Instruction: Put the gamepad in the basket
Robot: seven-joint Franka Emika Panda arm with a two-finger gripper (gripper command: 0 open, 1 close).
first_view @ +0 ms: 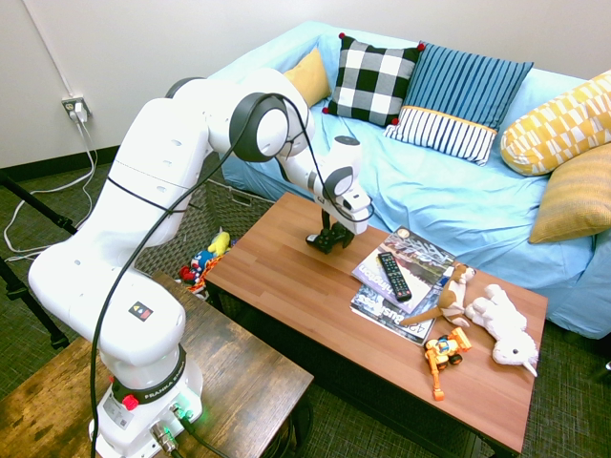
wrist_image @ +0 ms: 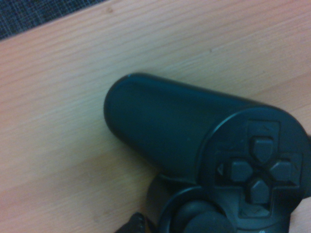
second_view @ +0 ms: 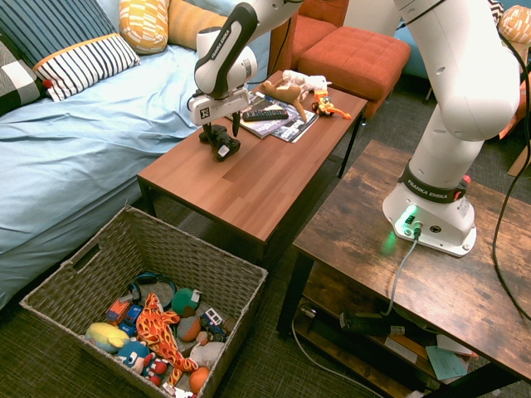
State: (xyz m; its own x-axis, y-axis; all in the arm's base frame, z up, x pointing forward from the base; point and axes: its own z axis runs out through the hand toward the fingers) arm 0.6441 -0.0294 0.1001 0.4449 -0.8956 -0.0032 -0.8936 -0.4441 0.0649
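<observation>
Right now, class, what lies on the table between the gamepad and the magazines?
Only bare wooden tabletop: in the first exterior view nothing lies between the gamepad and the magazines.

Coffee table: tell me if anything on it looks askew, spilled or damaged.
Nothing stands out. The gamepad sits on the bare wood of the coffee table beneath the end effector; the remote rests on the magazines.

A wooden coffee table (first_view: 286,277) stands before a blue sofa (first_view: 449,191). On the table: magazines (first_view: 415,260), a black remote (first_view: 393,276) on them, plush toys (first_view: 501,322) beside them.
</observation>
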